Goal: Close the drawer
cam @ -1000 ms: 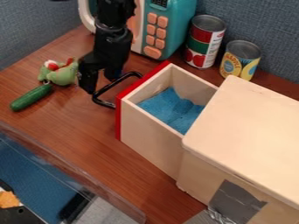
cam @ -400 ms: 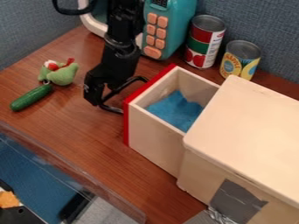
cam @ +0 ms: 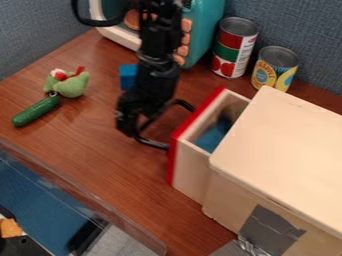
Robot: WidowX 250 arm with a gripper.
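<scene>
The black gripper (cam: pixel 139 125) hangs at the outer side of the drawer, against its black loop handle (cam: pixel 155 144); how its fingertips stand is hard to make out. A wooden drawer (cam: pixel 191 172) with a red front (cam: pixel 175 159) stands partly out of the light wooden box (cam: pixel 280 150), its front facing left. Blue cloth (cam: pixel 214 137) lies inside the drawer, partly under the box's top.
A blue block (cam: pixel 127 76) stands behind the arm, close to the teal toy microwave (cam: pixel 204 30). Two cans (cam: pixel 234 47) are behind the box. A green plush toy (cam: pixel 70 85) and a cucumber (cam: pixel 35 111) lie on the left of the table (cam: pixel 100 165).
The gripper has moved right and toward the camera, and the drawer has slid farther into the box. The blue block has come into sight behind the arm.
</scene>
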